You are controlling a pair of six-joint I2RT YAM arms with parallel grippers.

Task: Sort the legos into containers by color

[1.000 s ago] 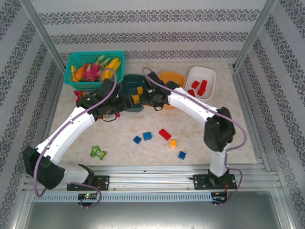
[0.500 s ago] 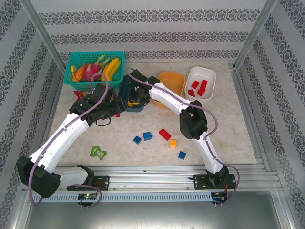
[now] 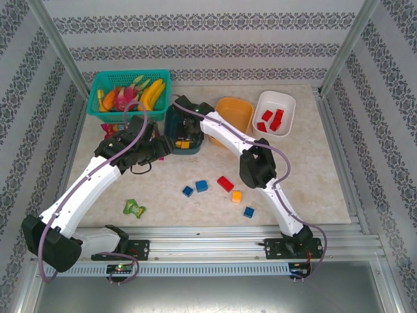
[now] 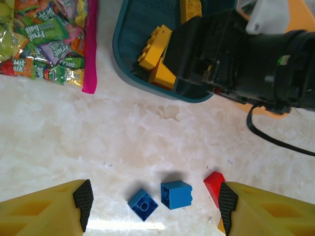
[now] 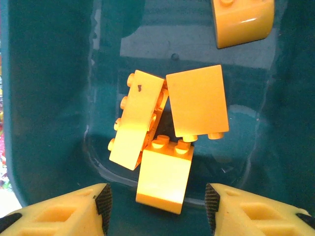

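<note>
The right end effector [image 5: 156,197], clamped shut a second ago, now stands with jaws parted over the dark teal tub [image 5: 44,98], and a yellow brick [image 5: 165,174] lies free between them beside three others. That brick looks delivered; the left end effector [image 4: 155,201] hangs open above two blue bricks [image 4: 176,194] on the table [image 4: 74,147].

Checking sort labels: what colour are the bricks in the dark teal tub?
Yellow-orange; the bricks in the teal tub show best in the right wrist view.
</note>
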